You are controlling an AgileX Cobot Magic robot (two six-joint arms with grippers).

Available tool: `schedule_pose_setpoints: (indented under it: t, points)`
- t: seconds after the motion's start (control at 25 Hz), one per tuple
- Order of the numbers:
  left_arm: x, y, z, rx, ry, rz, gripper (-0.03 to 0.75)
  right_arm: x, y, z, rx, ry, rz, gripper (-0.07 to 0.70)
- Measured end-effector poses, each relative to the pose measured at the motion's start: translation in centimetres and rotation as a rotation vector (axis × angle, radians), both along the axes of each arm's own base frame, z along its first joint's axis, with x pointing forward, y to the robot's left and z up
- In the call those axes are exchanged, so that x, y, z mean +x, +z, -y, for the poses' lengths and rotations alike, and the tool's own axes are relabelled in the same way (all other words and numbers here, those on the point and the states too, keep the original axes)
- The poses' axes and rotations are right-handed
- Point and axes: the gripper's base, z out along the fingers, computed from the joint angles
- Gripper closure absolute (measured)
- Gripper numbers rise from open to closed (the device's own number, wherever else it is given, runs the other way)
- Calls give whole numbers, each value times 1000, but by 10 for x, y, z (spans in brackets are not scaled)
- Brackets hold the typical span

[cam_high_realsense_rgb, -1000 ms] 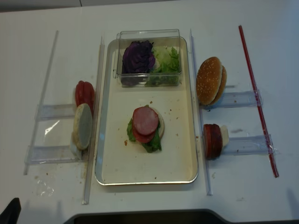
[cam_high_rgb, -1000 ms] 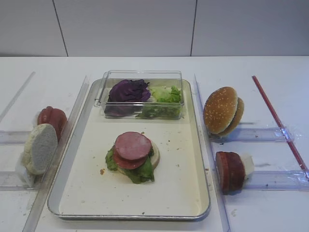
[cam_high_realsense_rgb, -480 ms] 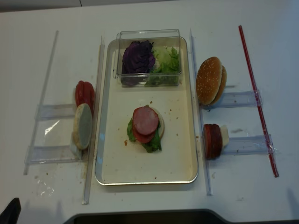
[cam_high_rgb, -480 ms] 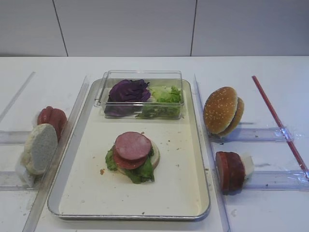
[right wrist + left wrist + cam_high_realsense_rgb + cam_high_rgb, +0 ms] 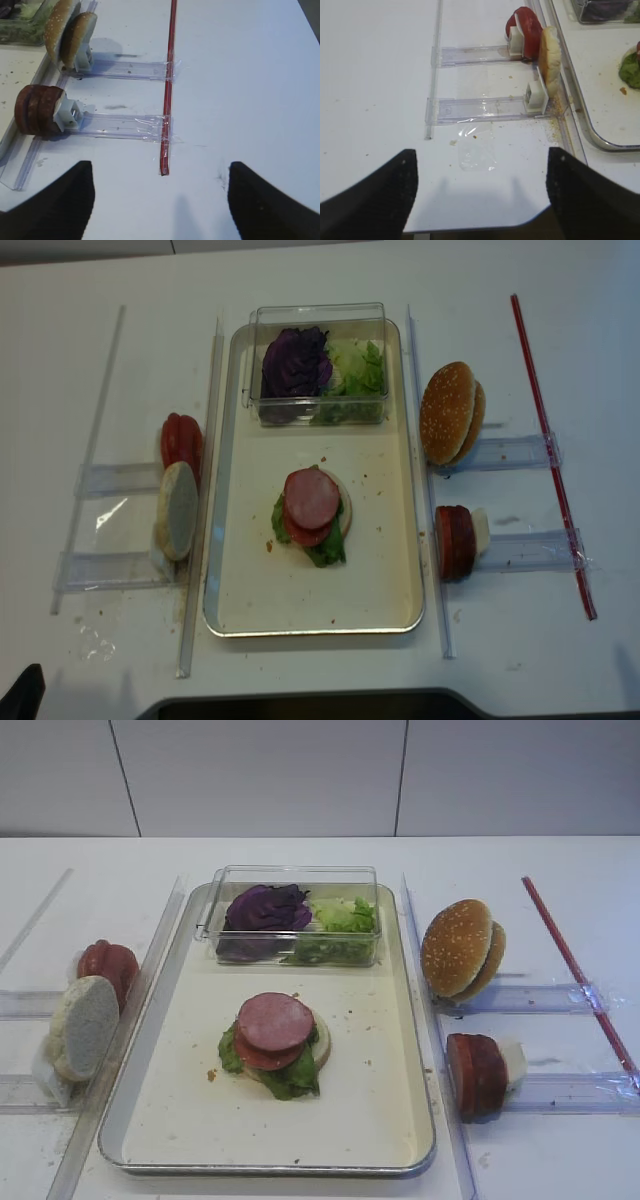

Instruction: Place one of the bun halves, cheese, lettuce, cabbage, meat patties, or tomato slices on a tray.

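The tray (image 5: 372,1105) lies mid-table and bears a stack: a bun half (image 5: 322,1044), lettuce (image 5: 291,1078), a tomato slice (image 5: 254,1057) and a meat patty (image 5: 276,1020) on top. Left of the tray stand more tomato slices (image 5: 526,25) and a pale bun half (image 5: 550,52). To its right stand sesame bun halves (image 5: 67,30) and meat patties (image 5: 35,109). Cabbage (image 5: 265,908) and lettuce fill a clear box. Cheese is out of view. My left gripper (image 5: 481,155) and right gripper (image 5: 160,169) hang open over bare table near its front edge, holding nothing.
The clear box (image 5: 293,870) sits at the tray's far end. Clear plastic racks (image 5: 520,550) and long rails (image 5: 425,490) flank the tray. A red strip (image 5: 550,450) runs along the right side. A scrap of clear film (image 5: 477,152) lies under my left gripper.
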Motion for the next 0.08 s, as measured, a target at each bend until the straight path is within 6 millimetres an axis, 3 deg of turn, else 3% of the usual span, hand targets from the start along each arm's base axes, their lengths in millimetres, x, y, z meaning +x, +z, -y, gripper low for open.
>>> schedule_pose_setpoints:
  t: [0.08]
  points:
    - [0, 0, 0, 0, 0, 0, 223, 0, 0, 0, 0, 0, 0, 69]
